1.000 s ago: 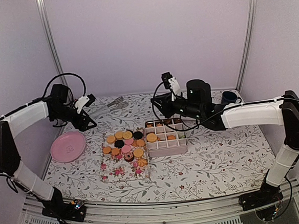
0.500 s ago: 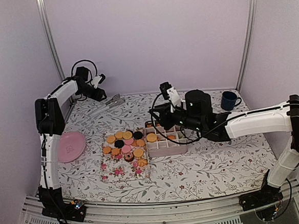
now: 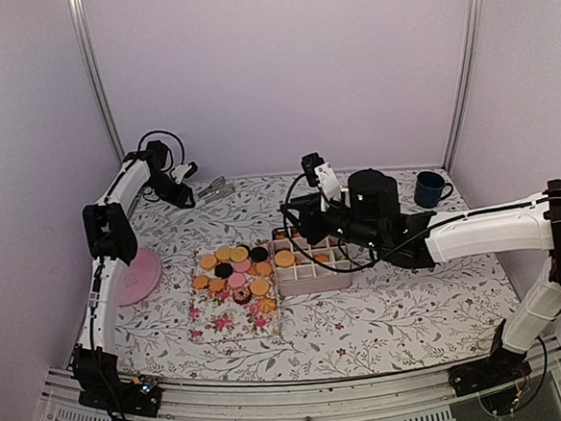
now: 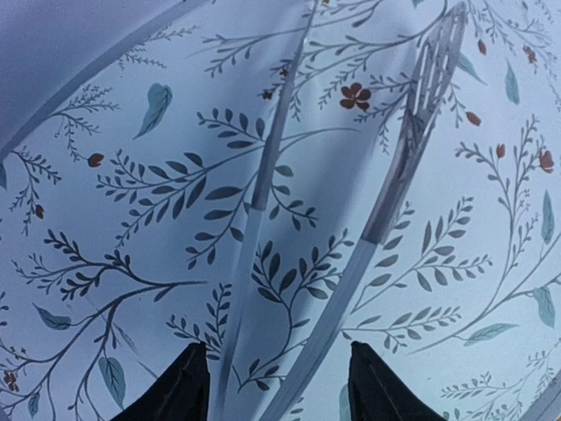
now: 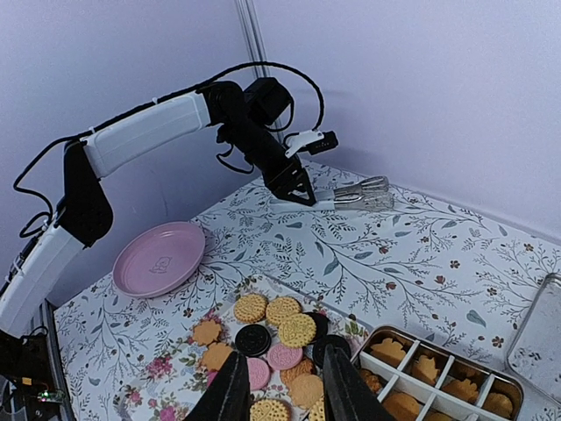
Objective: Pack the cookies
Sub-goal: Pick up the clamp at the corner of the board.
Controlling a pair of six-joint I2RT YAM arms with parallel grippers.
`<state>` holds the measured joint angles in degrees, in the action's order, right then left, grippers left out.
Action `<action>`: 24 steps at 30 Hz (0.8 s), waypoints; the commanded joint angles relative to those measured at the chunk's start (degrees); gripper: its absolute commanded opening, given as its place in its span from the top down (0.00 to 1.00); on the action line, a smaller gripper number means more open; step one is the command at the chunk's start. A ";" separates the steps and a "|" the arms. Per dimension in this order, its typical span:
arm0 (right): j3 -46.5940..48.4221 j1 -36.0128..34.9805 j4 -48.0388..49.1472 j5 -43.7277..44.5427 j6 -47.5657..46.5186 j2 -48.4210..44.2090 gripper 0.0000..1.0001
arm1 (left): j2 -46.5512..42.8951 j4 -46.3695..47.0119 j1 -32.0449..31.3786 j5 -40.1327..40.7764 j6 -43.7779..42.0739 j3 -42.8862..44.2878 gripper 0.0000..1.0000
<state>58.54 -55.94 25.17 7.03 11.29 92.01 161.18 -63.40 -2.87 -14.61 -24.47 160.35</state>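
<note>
Near centre, the cookies (image 3: 235, 271) lay crowded on a floral mat (image 3: 221, 325), with open table (image 3: 403, 308) to the right. Just beside the mat's right edge stood the compartment box (image 3: 313, 283). The right gripper (image 3: 293, 231) hovered over the box's far-left corner, fingers parted. Far left, by the wall, the left gripper (image 3: 181, 200) had its fingers spread either side of the tongs (image 3: 213, 188).

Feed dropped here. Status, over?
Left gripper open over tongs. Right gripper open, empty, above cookies. Box partly filled. No obstruction seen.
</note>
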 commanded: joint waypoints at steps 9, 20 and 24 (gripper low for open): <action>1.86 -1.01 -1.17 -0.17 0.65 -1.38 0.70 | -0.72 -2.83 0.42 -0.64 -4.88 1.72 0.49; 2.16 -1.03 -1.09 0.35 0.84 -0.75 0.71 | -0.91 -6.25 0.08 -4.07 -9.70 0.62 0.51; 2.40 -1.09 -1.11 0.12 0.91 -0.47 0.72 | -0.61 -6.64 -0.22 -3.88 -9.94 0.59 0.58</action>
<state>58.98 -56.60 23.94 7.01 11.68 92.01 161.18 -67.24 -2.74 -17.15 -33.10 160.38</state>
